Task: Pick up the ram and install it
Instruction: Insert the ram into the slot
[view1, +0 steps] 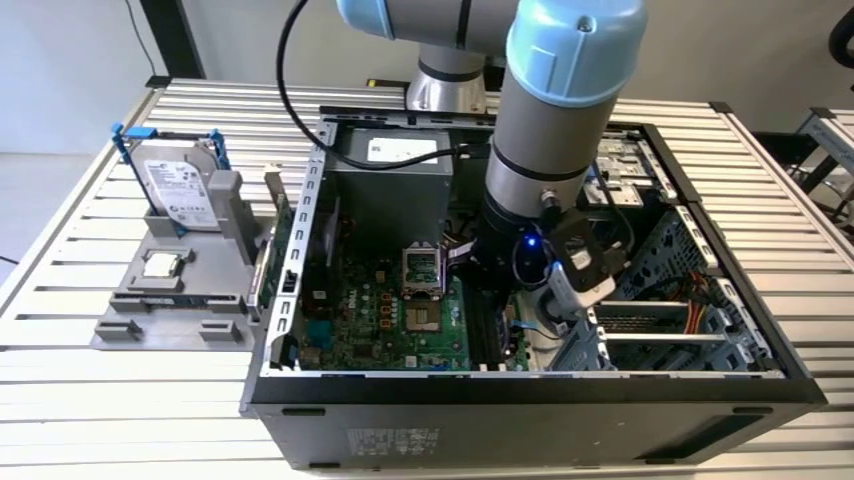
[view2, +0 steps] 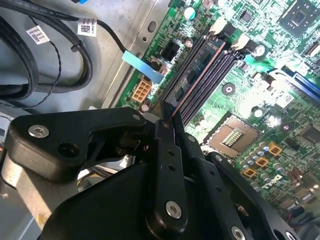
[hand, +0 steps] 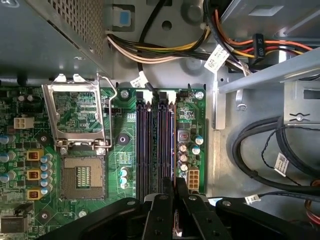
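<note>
Black hand (view2: 169, 116) grips one ram (view2: 196, 75) over the memory slots (hand: 155, 140).

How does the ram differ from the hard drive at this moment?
The ram is a thin dark stick; the hard drive is a boxy silver block with blue rails. The ram sits inside the computer case at the memory slots, gripped by the end effector; the hard drive stands free in the gray stand outside the case, on the exterior view's left. Both stand on edge.
</note>
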